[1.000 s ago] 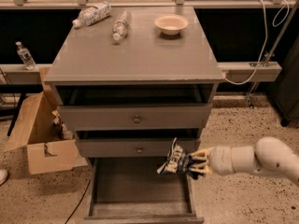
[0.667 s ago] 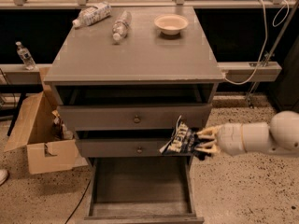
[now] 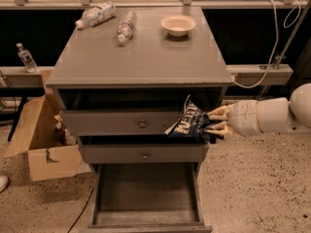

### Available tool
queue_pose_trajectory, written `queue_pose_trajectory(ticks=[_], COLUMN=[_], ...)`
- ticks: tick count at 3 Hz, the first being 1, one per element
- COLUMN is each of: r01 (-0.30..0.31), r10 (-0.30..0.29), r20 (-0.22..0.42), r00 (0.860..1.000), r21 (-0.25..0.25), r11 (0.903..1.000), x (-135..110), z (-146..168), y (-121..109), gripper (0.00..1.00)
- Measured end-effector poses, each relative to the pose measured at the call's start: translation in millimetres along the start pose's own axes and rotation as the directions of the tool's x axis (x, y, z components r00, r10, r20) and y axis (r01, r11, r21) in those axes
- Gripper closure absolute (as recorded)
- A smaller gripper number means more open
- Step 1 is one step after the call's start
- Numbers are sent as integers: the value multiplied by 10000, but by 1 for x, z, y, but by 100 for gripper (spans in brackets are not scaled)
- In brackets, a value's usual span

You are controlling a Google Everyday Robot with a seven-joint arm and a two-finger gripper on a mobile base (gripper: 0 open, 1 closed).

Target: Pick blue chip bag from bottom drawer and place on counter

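Observation:
The blue chip bag (image 3: 188,123) is dark navy with white lettering and hangs in the air in front of the upper drawers, at the cabinet's right side. My gripper (image 3: 215,123) comes in from the right on a white arm and is shut on the bag's right end. The bottom drawer (image 3: 146,188) is pulled out below, showing a bare grey floor. The counter (image 3: 141,52) is the flat grey top above the bag.
Two clear plastic bottles (image 3: 95,14) (image 3: 126,26) lie at the counter's back left and a white bowl (image 3: 178,24) at the back right. An open cardboard box (image 3: 41,144) stands on the floor to the left. A bottle (image 3: 25,57) stands on a ledge at left.
My gripper has lifted the chip bag upward from just above the bottom drawer to the level of the top drawer, still at the cabinet's right side.

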State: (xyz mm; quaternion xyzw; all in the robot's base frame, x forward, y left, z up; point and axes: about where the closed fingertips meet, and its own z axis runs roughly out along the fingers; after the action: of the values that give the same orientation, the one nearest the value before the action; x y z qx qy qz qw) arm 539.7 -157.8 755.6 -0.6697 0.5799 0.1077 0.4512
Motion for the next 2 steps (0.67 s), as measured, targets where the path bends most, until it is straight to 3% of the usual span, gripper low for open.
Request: queue_pose_trajectory(ticks=[1,2], r01=[-48,-102], r10=[47,104], r20=[39,-17], r00=[10000,9999], r21=[243,729], r11=[9997,9973], x=[-7,-25], z=[-15,-58], y=[-18,-56], gripper=[100,100])
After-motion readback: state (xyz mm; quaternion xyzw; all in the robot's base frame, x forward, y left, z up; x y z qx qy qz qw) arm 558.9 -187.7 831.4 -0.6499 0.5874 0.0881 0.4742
